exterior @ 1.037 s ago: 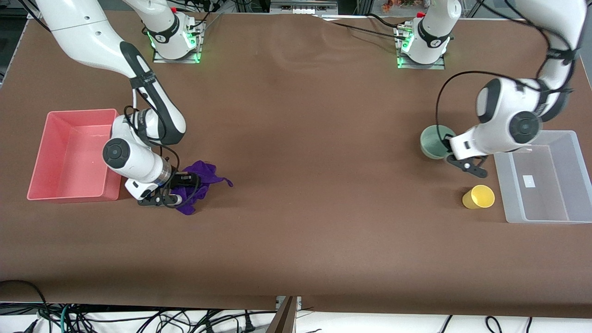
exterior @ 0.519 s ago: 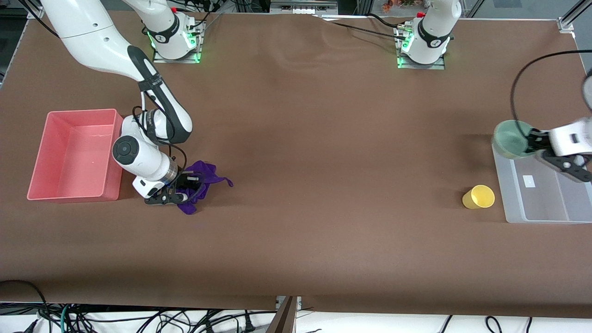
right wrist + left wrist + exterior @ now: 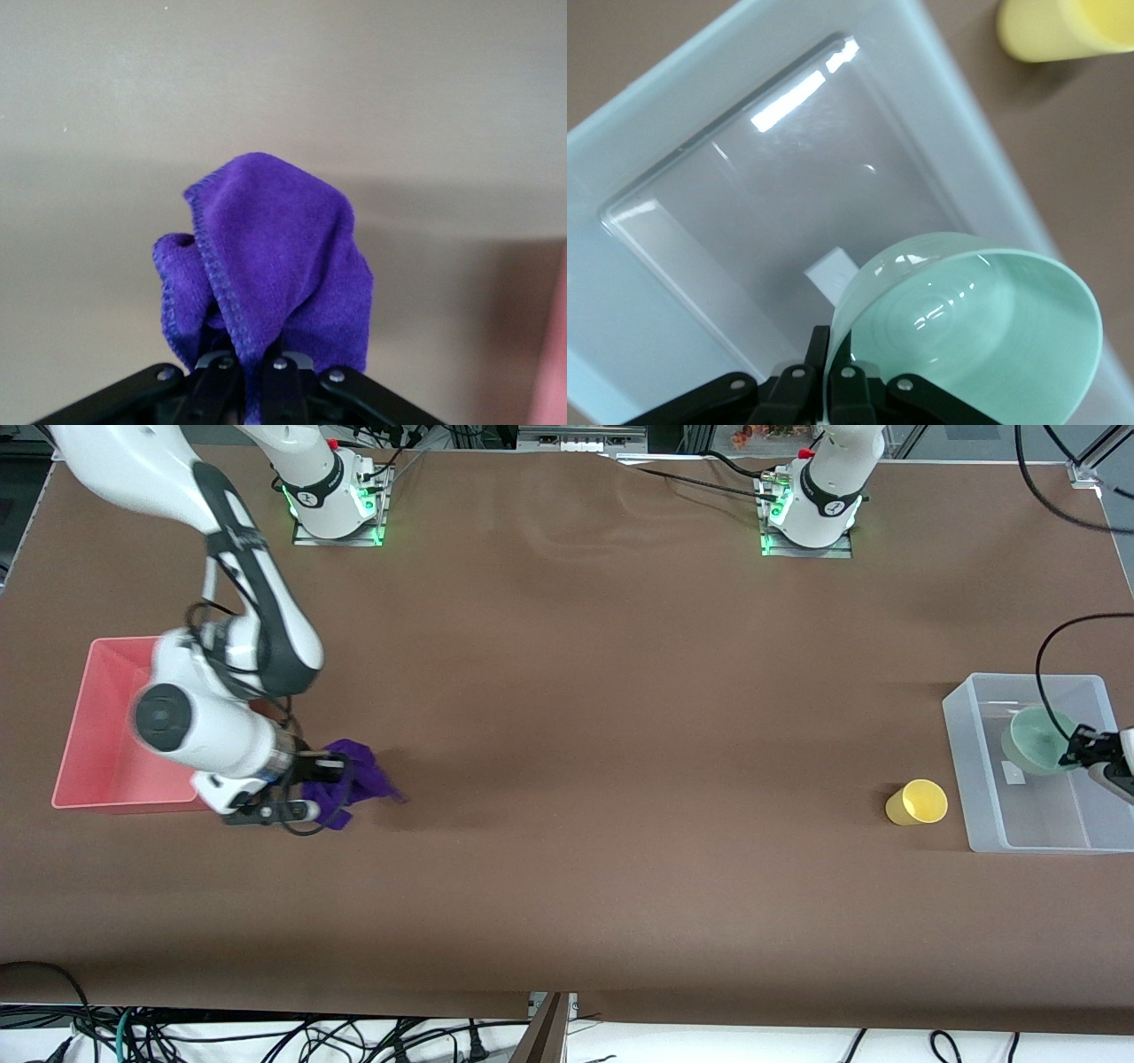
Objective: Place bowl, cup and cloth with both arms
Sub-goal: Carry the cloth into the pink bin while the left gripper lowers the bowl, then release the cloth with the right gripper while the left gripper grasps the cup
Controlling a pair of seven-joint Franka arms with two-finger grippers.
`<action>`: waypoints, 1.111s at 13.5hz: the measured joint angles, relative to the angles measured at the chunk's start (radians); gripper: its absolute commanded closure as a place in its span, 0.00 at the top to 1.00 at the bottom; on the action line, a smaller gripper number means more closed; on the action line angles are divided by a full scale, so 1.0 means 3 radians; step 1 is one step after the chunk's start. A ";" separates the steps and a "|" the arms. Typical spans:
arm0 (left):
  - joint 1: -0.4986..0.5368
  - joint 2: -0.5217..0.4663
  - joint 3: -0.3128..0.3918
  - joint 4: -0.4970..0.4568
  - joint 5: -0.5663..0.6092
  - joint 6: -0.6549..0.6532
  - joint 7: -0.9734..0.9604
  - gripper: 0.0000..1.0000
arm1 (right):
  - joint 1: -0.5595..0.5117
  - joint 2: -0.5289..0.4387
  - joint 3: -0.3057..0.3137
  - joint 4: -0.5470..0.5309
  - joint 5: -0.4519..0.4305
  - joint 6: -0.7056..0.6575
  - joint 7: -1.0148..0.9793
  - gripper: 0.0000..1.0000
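You have the left gripper [image 3: 1083, 755] up over the clear bin [image 3: 966, 779] at the left arm's end of the tabletop [image 3: 620, 691]. Its jaws are clamped on the rim of the bowl [image 3: 1032, 737]; the left wrist view shows the bowl [image 3: 983, 328] tilted, mouth open to the side, w/ the clear bin's floor [image 3: 744, 230] below it and a white label on that floor. The bowl is held in the air above the bin interior, not resting on it.

The cup [image 3: 917, 802] stands on the tabletop just beside the clear bin, toward the right arm's end, untouched. In the left wrist view you see the cup [image 3: 1063, 27] outside the bin wall.

Your right gripper [image 3: 306, 788] is over the tabletop beside the red bin [image 3: 84, 735], at the right arm's end. Jaws are pinched on the cloth [image 3: 350, 779]; the right wrist view shows the cloth [image 3: 275, 274] bunched and hanging from the jaws, clear of the tabletop. The red bin's edge shows at that view's border.
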 measured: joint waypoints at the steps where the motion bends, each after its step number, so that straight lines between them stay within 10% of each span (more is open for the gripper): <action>1: 0.0044 0.0119 -0.0001 0.0025 0.0000 0.0143 0.0029 0.00 | -0.0018 -0.0056 -0.0055 0.0204 0.0000 -0.0384 -0.0082 0.00; 3: 0.0096 0.0267 -0.0002 0.0045 0.0000 0.0302 0.0060 0.17 | -0.0056 -0.0117 -0.0195 0.0619 0.0000 -0.1109 -0.0330 0.00; 4: 0.0100 0.0298 -0.0002 0.0049 0.0000 0.0339 0.0063 0.80 | -0.0075 -0.0127 -0.0292 0.0796 -0.0001 -0.1388 -0.0513 0.00; 5: 0.0100 0.0305 -0.0009 0.0057 0.0000 0.0349 0.0063 1.00 | -0.0094 -0.0136 -0.0426 0.0938 -0.0004 -0.1621 -0.0741 0.00; 10: 0.0069 0.0172 -0.0168 0.0234 0.0000 0.0056 0.0055 1.00 | -0.0257 -0.0147 -0.1262 0.0955 -0.0009 -0.1932 -0.2029 0.00; 15: -0.0377 -0.0280 -0.0497 0.0267 0.0000 -0.0555 -0.0083 1.00 | -0.0330 -0.0073 -0.1460 0.0322 -0.0015 -0.1497 -0.2260 0.00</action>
